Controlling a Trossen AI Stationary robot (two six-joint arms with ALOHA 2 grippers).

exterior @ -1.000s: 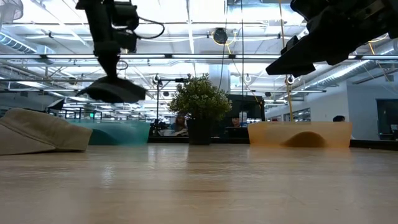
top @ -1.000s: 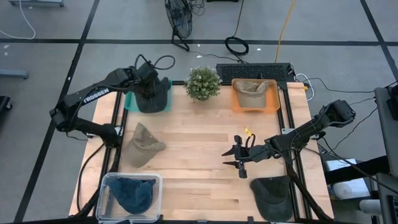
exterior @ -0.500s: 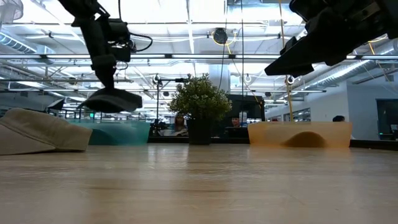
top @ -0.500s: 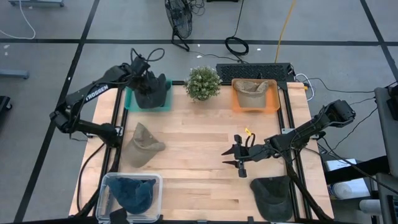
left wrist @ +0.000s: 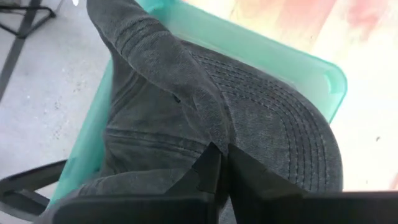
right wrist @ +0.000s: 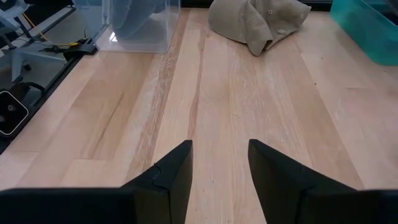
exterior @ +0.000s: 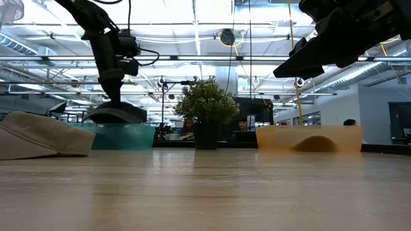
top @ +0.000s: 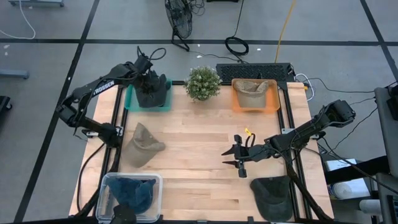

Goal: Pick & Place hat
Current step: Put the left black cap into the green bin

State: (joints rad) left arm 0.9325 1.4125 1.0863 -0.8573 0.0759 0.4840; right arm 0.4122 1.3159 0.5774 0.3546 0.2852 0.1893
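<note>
The left gripper (top: 147, 84) has come down since a moment ago — the dark grey hat (top: 152, 93) that hung above the teal bin (top: 130, 102) now hangs at its rim, so placing seems almost done. Its fingers are together, pinching the hat's fabric; only the left wrist view shows this. The right gripper (top: 231, 157) waits over mid-table, fingers apart — the low view hides that.

Grey tiled floor (top: 50, 25); ceiling lights (exterior: 192, 13)
</note>
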